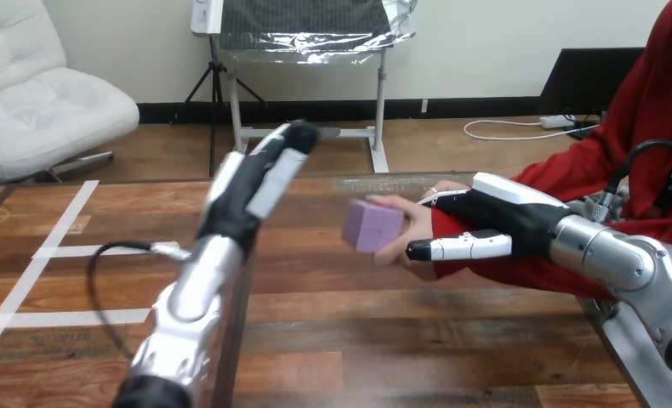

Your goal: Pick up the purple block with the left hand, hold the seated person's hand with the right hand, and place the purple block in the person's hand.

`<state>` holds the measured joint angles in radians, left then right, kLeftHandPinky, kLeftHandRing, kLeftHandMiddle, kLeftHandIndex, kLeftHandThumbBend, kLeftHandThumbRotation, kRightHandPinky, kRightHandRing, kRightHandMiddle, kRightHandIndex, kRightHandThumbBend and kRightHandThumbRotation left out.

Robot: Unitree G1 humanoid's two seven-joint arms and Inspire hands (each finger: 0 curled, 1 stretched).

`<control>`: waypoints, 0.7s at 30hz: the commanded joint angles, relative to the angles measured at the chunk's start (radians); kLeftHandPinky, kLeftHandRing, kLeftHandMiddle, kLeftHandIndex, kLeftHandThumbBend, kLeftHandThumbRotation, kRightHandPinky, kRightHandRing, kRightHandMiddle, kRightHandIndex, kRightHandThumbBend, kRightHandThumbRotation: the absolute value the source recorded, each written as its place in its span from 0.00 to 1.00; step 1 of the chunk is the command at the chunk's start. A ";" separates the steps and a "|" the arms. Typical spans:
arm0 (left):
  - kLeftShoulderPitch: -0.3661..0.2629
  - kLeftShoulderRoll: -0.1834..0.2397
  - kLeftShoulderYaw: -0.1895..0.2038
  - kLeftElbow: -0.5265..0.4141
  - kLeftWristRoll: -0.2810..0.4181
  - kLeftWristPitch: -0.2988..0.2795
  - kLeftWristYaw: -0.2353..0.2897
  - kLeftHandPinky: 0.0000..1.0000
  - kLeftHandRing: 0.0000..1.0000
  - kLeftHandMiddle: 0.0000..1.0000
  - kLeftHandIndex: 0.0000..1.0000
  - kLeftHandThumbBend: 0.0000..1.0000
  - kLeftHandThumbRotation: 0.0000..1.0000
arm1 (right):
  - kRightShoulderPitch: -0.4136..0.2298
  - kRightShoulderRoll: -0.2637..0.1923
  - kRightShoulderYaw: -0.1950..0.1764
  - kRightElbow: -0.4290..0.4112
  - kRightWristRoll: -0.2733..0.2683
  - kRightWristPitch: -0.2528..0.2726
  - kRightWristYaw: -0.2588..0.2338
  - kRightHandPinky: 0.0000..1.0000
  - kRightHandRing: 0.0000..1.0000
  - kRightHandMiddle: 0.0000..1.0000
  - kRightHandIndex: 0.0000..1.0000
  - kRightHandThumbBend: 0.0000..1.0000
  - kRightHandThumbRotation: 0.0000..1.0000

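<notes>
Right hand: open around the person's wrist. The thumb runs along the near side of the wrist, the fingers reach over the far side, and the wrist is between them. The right forearm comes in from the view's lower right and angles up and left to the wrist.

Left hand: holds nothing. Fingers straight, pointing up and away, raised off the tabletop on a steep left forearm. It sits to the view's left of the block with a clear gap, no contact.

Purple block: in the person's hand, not on the tabletop. The person's fingers curl over its top and round its right side. The block sticks out toward the view's left, slightly tilted, in the air over the middle of the tabletop. It is just beside the right thumb tip. I can't tell whether they touch.

Tabletop: wood planks, with white tape lines on the left part, well apart from the block and the right hand.
</notes>
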<state>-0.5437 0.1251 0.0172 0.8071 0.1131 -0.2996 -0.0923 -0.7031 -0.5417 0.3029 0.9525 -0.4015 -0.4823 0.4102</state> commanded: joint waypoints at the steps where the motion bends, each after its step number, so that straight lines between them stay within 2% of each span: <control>1: 0.034 0.021 0.003 -0.131 -0.003 -0.003 0.011 0.95 0.97 0.93 0.92 0.81 1.00 | -0.004 0.003 -0.027 -0.055 0.038 0.002 0.026 0.72 0.86 0.86 0.87 1.00 0.90; 6: 0.077 0.023 0.007 -0.200 -0.016 0.018 0.016 0.95 0.96 0.93 0.91 0.78 1.00 | 0.012 -0.001 -0.034 -0.075 0.059 0.006 0.048 0.74 0.87 0.87 0.87 1.00 0.89; 12: 0.135 0.023 0.014 -0.283 -0.027 0.032 0.024 0.94 0.96 0.92 0.90 0.79 1.00 | 0.038 -0.011 -0.037 -0.110 0.065 0.006 0.045 0.76 0.87 0.87 0.88 1.00 0.91; 15: 0.167 0.023 0.018 -0.325 -0.029 0.034 0.030 0.93 0.95 0.91 0.90 0.81 1.00 | 0.052 -0.016 -0.039 -0.129 0.063 0.004 0.034 0.75 0.87 0.87 0.88 1.00 0.92; 21: 0.236 0.014 0.032 -0.397 -0.070 0.017 0.022 0.89 0.93 0.89 0.88 0.82 1.00 | 0.088 -0.031 -0.039 -0.187 0.032 0.003 -0.022 0.72 0.84 0.86 0.87 1.00 0.98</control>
<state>-0.3202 0.1475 0.0280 0.5315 0.0807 -0.2643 -0.0699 -0.6149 -0.5471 0.2985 0.8490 -0.3641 -0.4782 0.4404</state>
